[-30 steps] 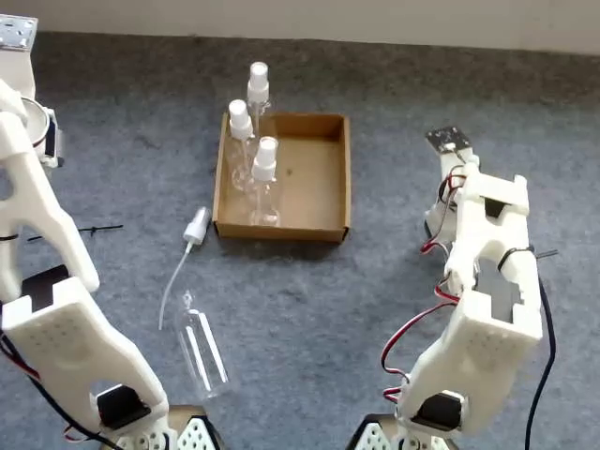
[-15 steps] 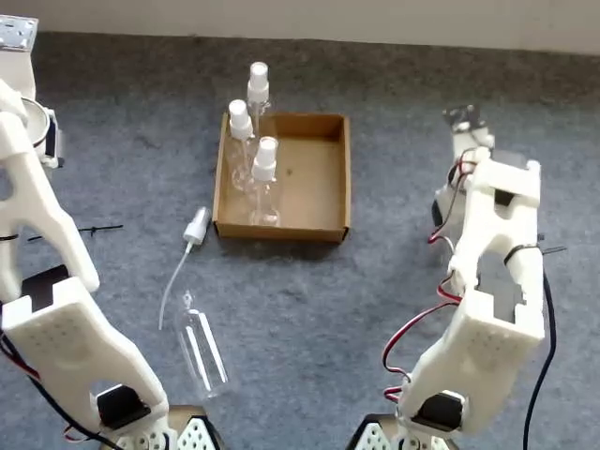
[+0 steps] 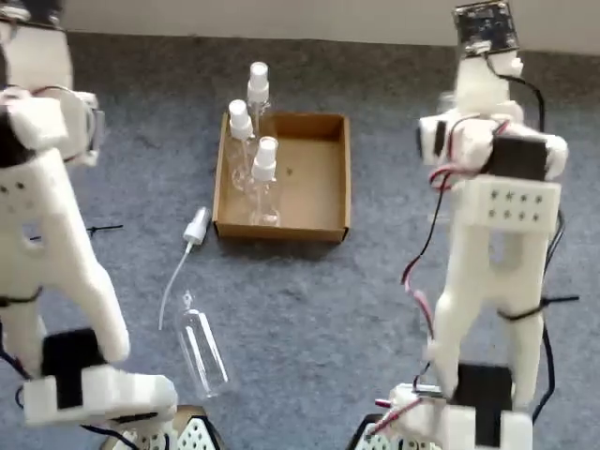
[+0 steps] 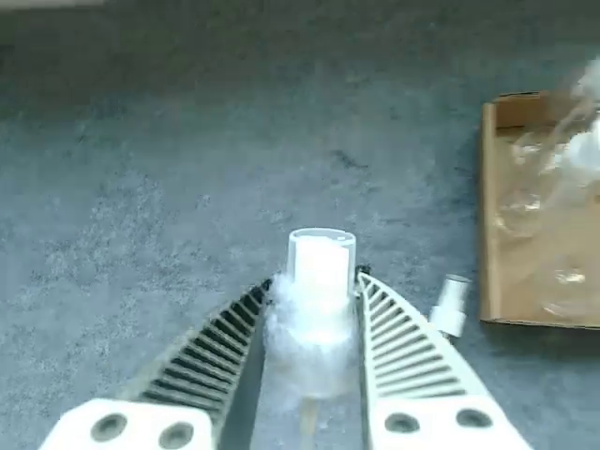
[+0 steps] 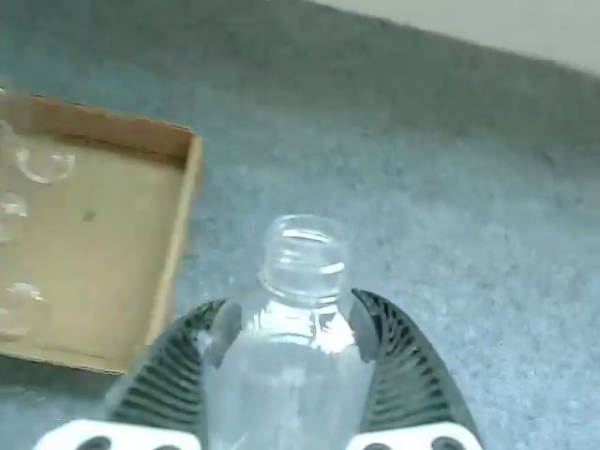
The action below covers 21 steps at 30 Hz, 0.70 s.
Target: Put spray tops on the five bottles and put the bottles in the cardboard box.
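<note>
Change: up they go! left arm (image 3: 42,225) and right arm (image 3: 497,234) both lifted high off the carpet (image 3: 375,300) inside the last second, the right from low at 3 o'clock of the cardboard box (image 3: 314,178) to high at 1 o'clock.
Meaning: top and bottle each in hand, so probably a mid-air capping next.
Left gripper (image 4: 314,281): closed snug on a spray top (image 4: 322,262), white head out past the fingertips, tube back toward the wrist.
Right gripper (image 5: 289,309): clamped round a bare bottle (image 5: 298,272), open neck pointing away from the wrist, long axis in line with the fingers.
In the box: three capped bottles (image 3: 265,178) standing along the 9 o'clock wall.
Among them: third capped bottle (image 3: 258,89) upright, just inside the 11 o'clock corner.
On the carpet: loose spray top (image 3: 196,227) at 8 o'clock beside the box, tube trailing toward 7; lying bottle (image 3: 203,352) at 7 o'clock, long axis 11-to-5, neck at 11.
</note>
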Available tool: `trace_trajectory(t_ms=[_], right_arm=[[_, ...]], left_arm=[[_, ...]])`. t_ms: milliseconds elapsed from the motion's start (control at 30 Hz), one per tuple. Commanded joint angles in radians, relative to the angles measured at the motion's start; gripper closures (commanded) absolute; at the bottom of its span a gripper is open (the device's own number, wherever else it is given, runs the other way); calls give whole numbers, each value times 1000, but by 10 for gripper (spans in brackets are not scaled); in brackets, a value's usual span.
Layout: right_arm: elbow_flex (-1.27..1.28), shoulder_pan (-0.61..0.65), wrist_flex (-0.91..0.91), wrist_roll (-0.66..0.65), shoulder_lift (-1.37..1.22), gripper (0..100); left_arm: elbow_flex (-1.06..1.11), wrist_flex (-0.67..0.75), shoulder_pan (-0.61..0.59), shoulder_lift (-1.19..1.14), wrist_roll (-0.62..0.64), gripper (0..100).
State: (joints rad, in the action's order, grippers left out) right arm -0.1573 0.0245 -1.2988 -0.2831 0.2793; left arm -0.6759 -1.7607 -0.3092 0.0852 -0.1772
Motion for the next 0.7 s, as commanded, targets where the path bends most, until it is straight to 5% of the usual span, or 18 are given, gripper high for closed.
trace_trajectory(t_ms=[0,300,667], right_arm=[[286,139,160,28,277,994],[1046,400,595,29,828,994],[1314,441,615,28,1127,994]], left_arm=[[54,0,252,240,71,963],[58,247,595,335,261,966],[58,528,796,263,331,966]])
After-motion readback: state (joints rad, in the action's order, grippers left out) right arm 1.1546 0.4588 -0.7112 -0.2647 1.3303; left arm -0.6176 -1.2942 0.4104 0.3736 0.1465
